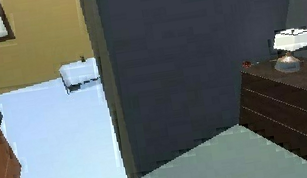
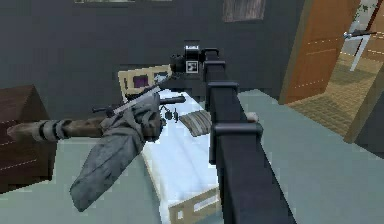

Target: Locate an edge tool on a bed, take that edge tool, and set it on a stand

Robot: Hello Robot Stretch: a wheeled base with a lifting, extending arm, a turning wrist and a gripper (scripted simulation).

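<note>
Arm (image 2: 235, 150) is reaching over the bed (image 2: 190, 165). Edge tool (image 2: 115, 140) is hanging at the gripper (image 2: 158, 105), clear of the sheet, so it's holding it. Finger state: can't tell. Likely riding high for the carry to the stand.

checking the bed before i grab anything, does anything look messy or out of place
Not clearly. The grey head of the held edge tool hangs over the white-sheeted bed at the arm side view's left, and its long brown-grey handle juts past the mattress edge. Both are parts of the one tool in the gripper, not mess on the bed.
</note>
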